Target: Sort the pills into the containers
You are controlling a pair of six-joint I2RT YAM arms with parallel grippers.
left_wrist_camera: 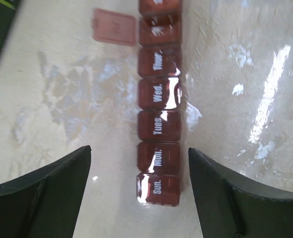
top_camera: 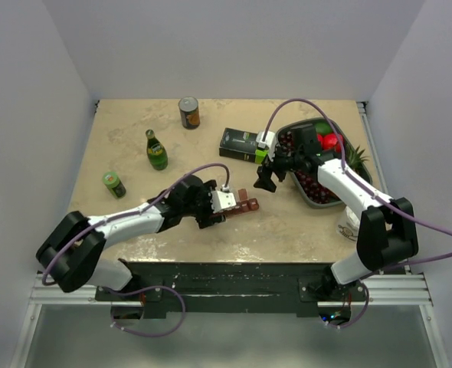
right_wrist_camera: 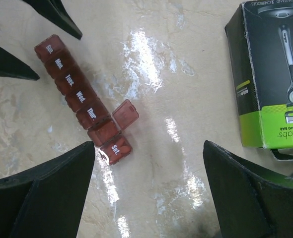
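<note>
The containers are a dark red strip of day-labelled compartments lying flat on the table, also seen as the strip and the strip. One lid beside "Thur." stands flipped open. Nothing shows through the "Sat." lid. No loose pills are in view. My left gripper is open, its jaws on either side of the "Sun." end and clear of it. My right gripper is open over bare table just right of the "Sat." end, holding nothing.
A black-and-green razor box lies behind the strip. A grey tray with fruit sits at the back right. A green bottle, a can and a small green can stand at the left.
</note>
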